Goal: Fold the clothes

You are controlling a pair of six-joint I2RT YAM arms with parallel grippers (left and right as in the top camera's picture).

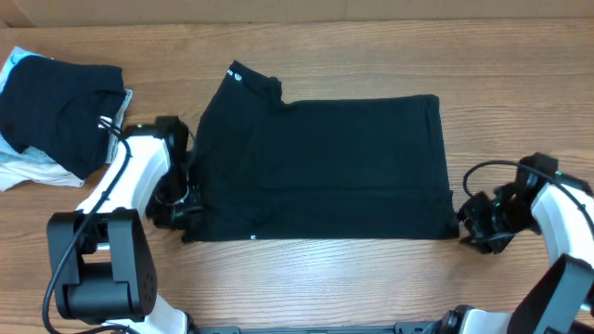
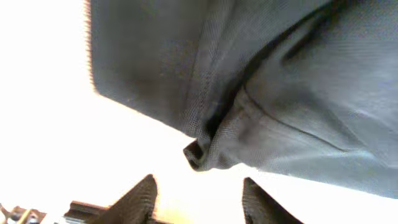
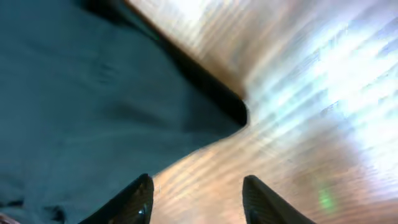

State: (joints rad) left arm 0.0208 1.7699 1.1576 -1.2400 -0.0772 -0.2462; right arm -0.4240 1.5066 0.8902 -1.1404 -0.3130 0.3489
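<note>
A black T-shirt [image 1: 325, 167] lies partly folded and flat in the middle of the wooden table. My left gripper [image 1: 178, 206] is at the shirt's left lower corner. It is open, with a bunched hem corner [image 2: 205, 152] just beyond the fingertips [image 2: 200, 199]. My right gripper [image 1: 473, 223] is at the shirt's right lower corner. It is open and empty above bare wood [image 3: 198, 199], with the shirt's corner [image 3: 93, 106] just ahead and left of the fingers.
A pile of folded dark and white clothes [image 1: 51, 116] lies at the far left of the table. The table's wooden surface [image 1: 371, 278] shows in front of the shirt and on its right.
</note>
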